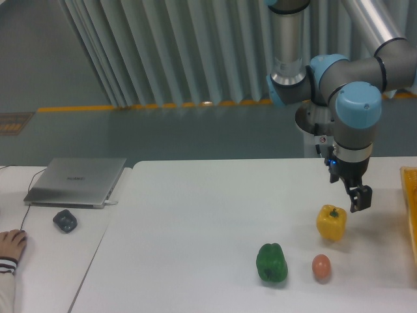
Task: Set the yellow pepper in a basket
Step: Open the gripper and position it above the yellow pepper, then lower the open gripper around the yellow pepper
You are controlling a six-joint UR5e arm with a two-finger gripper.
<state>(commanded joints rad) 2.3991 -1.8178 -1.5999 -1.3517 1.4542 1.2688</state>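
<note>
Smooth white table; blocky glossy yellow pepper; gripper just above-right, empty, opening unclear.

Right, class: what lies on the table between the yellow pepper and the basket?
Nothing lies there: in the fixed camera view, only bare white table separates the yellow pepper from the basket at the right edge.
</note>
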